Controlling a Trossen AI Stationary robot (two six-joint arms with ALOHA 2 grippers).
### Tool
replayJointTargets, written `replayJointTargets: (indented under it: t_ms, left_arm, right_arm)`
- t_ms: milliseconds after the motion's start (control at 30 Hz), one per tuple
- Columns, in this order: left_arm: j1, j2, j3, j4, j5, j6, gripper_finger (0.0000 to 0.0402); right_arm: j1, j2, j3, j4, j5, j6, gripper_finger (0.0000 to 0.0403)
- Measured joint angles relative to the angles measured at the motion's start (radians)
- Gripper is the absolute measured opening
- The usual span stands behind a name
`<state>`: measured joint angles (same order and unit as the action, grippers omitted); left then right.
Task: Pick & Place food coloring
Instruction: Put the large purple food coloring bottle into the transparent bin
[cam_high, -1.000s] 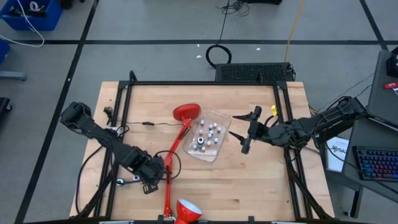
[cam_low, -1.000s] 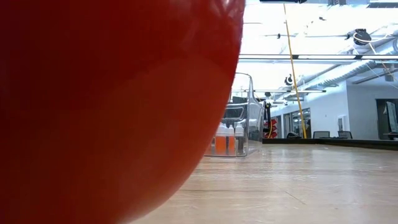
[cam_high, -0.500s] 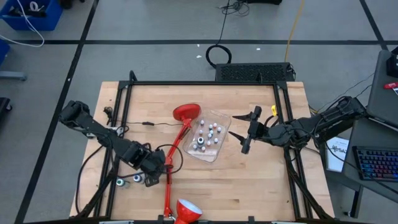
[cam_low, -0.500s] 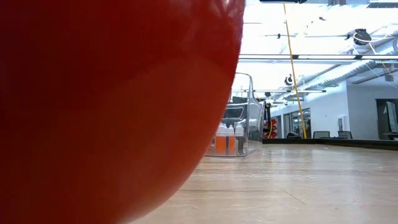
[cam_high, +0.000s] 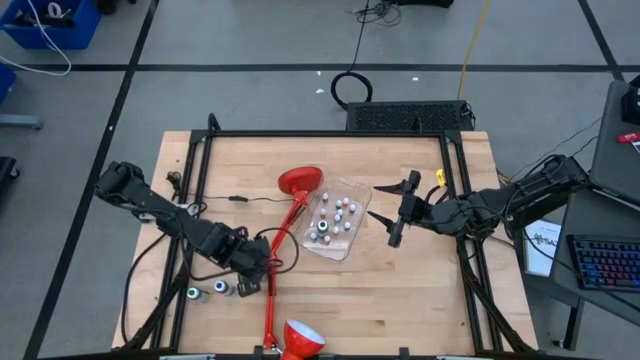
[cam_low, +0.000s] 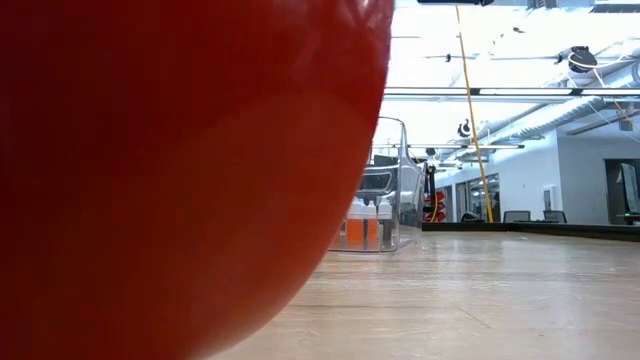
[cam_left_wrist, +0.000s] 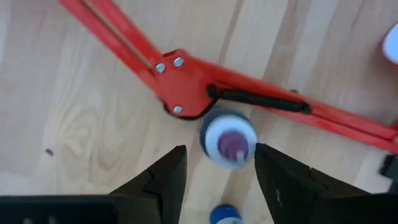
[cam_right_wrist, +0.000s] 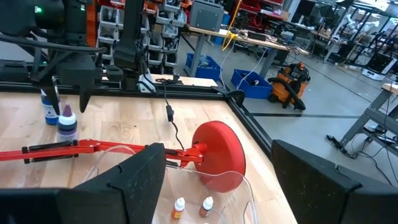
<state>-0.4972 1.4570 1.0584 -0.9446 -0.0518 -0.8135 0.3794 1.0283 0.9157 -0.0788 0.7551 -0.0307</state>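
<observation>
So the left gripper is empty: its fingers are opening now and it's moving over the bottle right against the red lamp arm, next to the other bottles. The right gripper sits spread and empty beside the clear tub, where most of the food coloring is left, so I'd guess plenty of trips remain.

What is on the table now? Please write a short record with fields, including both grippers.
left gripper: open, above a dark bottle with a white top standing free beside the red desk lamp's arm
second bottle: standing apart, near the table's left edge
right gripper: open, holding nothing, beside the clear plastic tub
tub contents: small white-topped bottles
table: light wood
</observation>
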Motion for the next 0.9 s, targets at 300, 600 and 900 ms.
replayJointTargets:
  t_ms: [300,600,900]
  left_arm:
    - [-0.021,0.0,0.0,0.03,0.023,0.0,0.0214]
    - [-0.045,0.04,0.0,0.109,-0.002,0.027,0.0216]
    - [-0.045,0.048,-0.001,0.103,-0.001,0.037,0.0216]
  right_arm:
    - [0.0,0.0,0.0,0.0,0.0,0.001,0.0279]
    - [0.0,0.0,0.0,0.0,0.0,0.002,0.0279]
    - [0.0,0.0,0.0,0.0,0.0,0.011,0.0279]
